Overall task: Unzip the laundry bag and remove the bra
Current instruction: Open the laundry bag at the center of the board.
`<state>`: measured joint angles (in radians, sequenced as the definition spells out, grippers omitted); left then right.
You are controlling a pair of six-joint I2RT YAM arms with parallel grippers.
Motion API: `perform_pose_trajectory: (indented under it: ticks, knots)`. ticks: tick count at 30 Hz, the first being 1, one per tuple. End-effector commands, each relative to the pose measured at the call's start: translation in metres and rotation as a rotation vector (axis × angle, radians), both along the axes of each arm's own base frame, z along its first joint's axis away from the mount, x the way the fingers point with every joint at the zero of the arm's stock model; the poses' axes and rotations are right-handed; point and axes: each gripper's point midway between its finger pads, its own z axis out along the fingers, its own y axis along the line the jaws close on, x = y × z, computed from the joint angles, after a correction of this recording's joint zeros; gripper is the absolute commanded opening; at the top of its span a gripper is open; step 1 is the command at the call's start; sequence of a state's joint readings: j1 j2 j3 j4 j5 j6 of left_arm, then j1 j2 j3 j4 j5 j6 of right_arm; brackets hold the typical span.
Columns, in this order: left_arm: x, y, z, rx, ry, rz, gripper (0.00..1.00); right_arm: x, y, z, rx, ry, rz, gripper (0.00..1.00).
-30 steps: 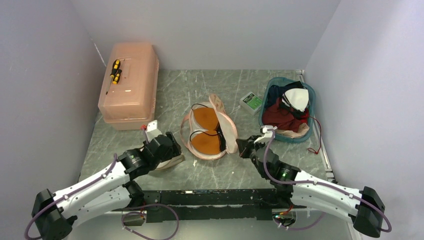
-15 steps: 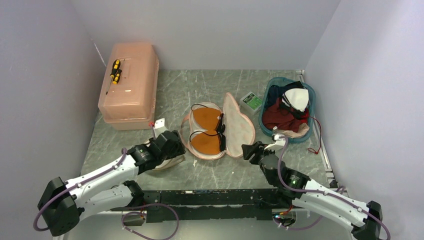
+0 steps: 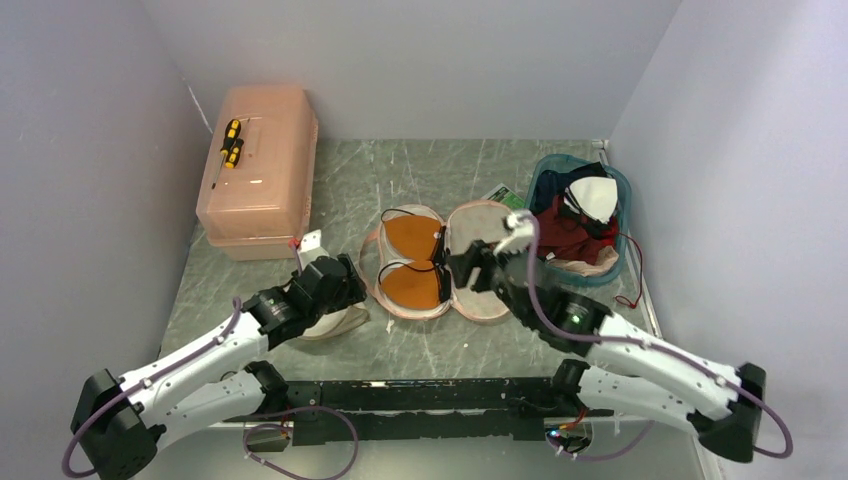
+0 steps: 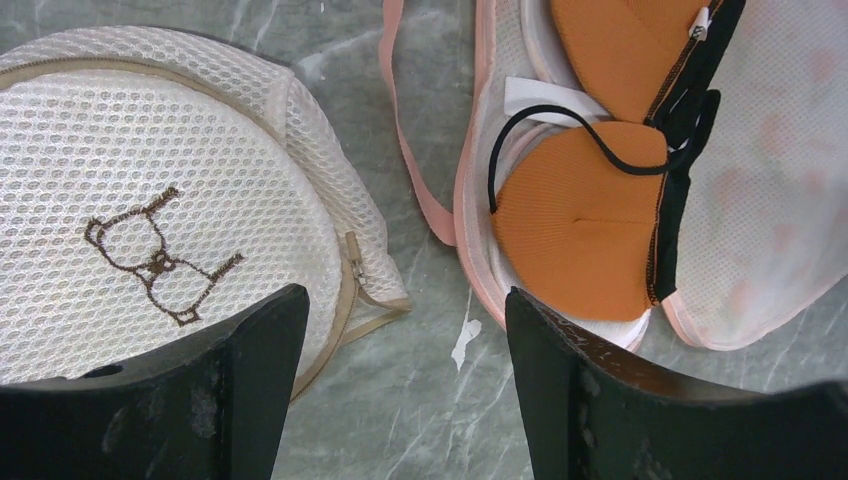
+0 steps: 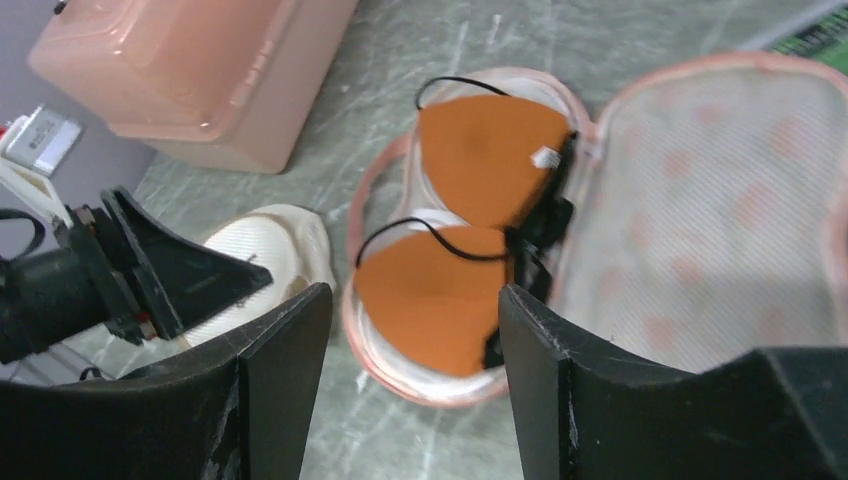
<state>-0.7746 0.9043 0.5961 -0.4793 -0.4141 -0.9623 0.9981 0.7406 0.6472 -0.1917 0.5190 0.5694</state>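
Left claw [image 4: 402,312] is hanging wide open, gripping nothing. Laundry bag [image 4: 120,150] is lying zipped beneath one finger, its lid showing a brown bra icon [image 4: 160,258] and no readable writing. Right claw [image 5: 415,300] is hovering agape and empty above pink-rimmed mesh case [image 5: 700,200], which is lying open and holding orange cups [image 5: 490,145]. Maroon bra not discernible.

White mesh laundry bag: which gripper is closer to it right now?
Left. The left gripper hovers at the laundry bag's edge; the right gripper hangs farther off, over the open pink case.
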Motion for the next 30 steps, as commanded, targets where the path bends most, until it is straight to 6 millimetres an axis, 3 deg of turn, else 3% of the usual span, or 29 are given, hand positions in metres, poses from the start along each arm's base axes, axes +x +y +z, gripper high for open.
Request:
perform_pose_trajectory:
  ticks: [1,5,9,14,21,30]
  knots:
    - [0.005,-0.003,0.021,-0.046,-0.04,0.01,0.77,0.024,0.043,-0.007,-0.03,0.07,0.121,0.64]
    - [0.0,-0.007,0.016,-0.084,-0.018,-0.002,0.77,0.058,0.039,-0.044,0.147,0.173,0.113,0.63]
    - [-0.002,-0.017,0.021,-0.141,-0.049,-0.057,0.78,0.069,0.04,-0.081,0.182,0.255,0.117,0.64]
    - [0.005,-0.03,0.022,-0.233,-0.072,-0.106,0.82,0.066,0.039,-0.116,0.27,0.327,0.121,0.64]
    - [0.027,-0.032,-0.005,-0.232,0.05,-0.083,0.81,0.046,0.029,-0.168,0.246,0.443,0.098,0.63]
    - [0.038,-0.046,-0.029,-0.286,0.111,-0.108,0.77,0.021,0.013,-0.196,0.229,0.495,0.084,0.63]
